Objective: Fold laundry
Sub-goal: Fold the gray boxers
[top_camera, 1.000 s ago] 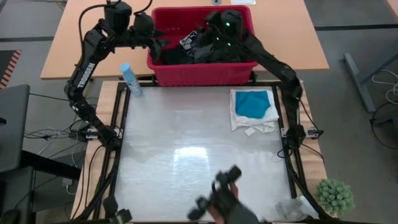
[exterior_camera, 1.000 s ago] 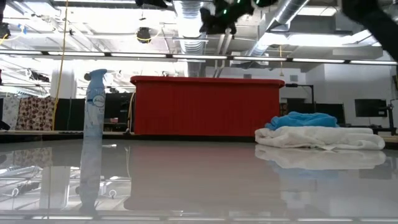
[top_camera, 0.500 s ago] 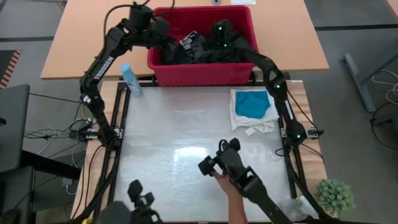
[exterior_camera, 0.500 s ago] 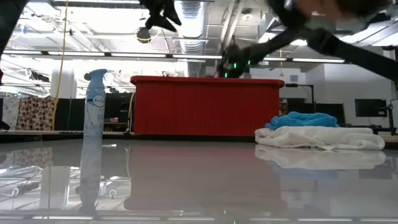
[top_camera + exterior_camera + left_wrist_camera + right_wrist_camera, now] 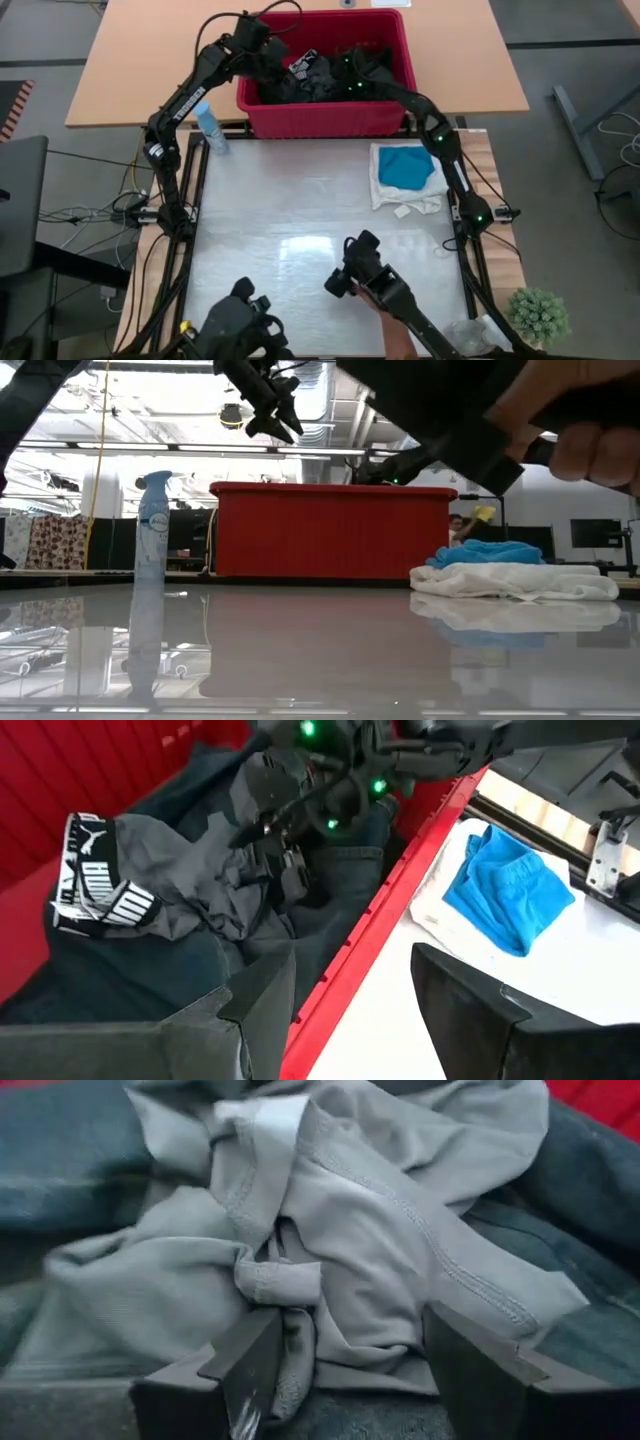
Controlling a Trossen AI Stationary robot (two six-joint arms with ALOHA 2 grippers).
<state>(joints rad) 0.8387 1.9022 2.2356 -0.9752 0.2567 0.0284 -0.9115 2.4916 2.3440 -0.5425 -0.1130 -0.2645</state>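
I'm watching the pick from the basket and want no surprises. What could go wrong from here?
The right end effector stands open over bunched grey fabric lying on darker garments; closing may catch more than one layer. The left end effector hangs open above the red basket close by, so the arms could tangle. A lifted garment might drag over the folded teal and white pile.

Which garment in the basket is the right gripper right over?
The grey garment: the open right gripper straddles its crumpled folds, seams showing. The darker clothes lie beside and under it.
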